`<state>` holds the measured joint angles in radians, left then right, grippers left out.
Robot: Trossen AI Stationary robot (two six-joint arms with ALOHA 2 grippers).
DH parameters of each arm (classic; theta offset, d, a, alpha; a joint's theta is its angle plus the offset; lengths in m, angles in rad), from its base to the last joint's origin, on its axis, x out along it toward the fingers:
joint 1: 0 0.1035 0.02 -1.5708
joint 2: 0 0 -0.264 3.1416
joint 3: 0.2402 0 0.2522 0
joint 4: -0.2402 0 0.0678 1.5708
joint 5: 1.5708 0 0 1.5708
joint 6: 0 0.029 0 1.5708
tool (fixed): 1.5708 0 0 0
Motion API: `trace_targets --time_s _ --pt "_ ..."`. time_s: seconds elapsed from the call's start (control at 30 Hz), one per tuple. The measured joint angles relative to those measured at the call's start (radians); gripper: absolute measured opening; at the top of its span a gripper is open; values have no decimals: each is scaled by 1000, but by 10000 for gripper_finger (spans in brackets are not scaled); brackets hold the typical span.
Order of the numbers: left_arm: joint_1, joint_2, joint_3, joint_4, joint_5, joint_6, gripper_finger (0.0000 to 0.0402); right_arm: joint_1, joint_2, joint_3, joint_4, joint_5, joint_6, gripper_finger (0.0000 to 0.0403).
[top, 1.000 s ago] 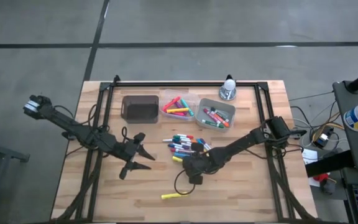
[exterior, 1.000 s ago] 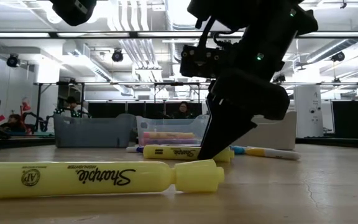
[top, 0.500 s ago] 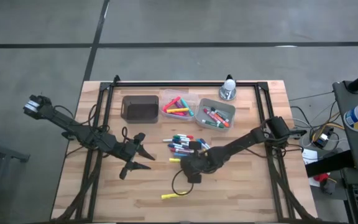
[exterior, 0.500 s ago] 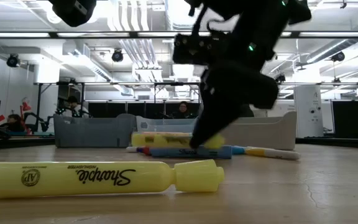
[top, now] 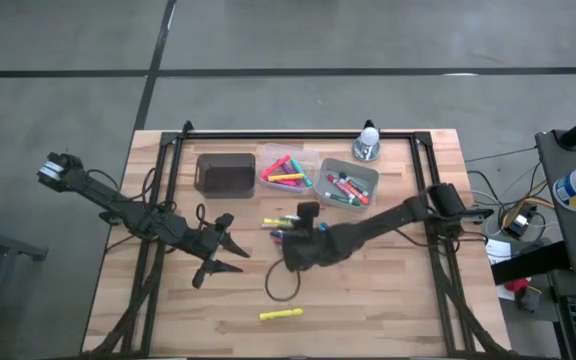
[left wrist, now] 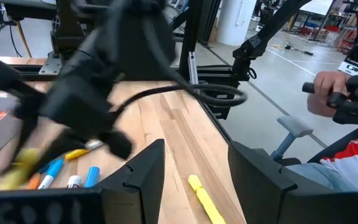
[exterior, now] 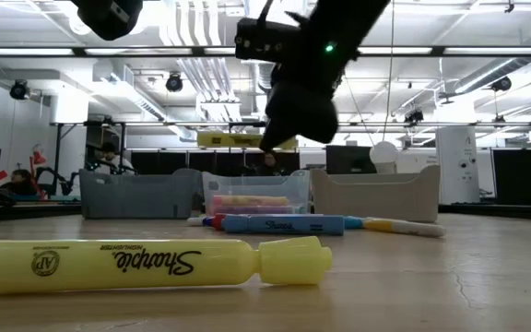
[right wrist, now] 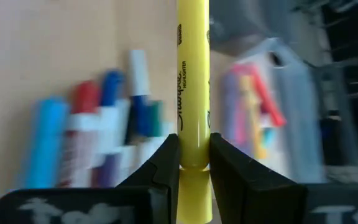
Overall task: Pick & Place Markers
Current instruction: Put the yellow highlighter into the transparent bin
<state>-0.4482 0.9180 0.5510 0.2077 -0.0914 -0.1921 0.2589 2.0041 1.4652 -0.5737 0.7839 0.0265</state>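
Wooden table [top: 388,300], 3 bins [top: 225,174], scattered markers [top: 280,314]

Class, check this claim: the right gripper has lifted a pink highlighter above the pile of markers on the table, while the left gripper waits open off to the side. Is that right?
Not quite: the highlighter in the right gripper is yellow, not pink, as the right wrist view shows, with the fingers clamped on its barrel. The rest holds: it is raised above the pile of markers in the low view, and the left gripper waits open off to the side.

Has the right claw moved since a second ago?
Yes. The right claw, shut on a yellow highlighter, has lifted and moved forward, toward the bins.
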Motion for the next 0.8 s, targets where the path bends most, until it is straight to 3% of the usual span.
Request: trace_targets --time_s 0.3,0.57,0.8 --pt "-1 0 0 -7 0 0 170 -181 0 1 27 35 -144 65" --pt "-1 0 0 -7 0 -1 170 -362 0 1 108 -154 -209 65" --pt "-1 0 0 -7 0 -2 170 -442 0 1 116 -178 -154 78"
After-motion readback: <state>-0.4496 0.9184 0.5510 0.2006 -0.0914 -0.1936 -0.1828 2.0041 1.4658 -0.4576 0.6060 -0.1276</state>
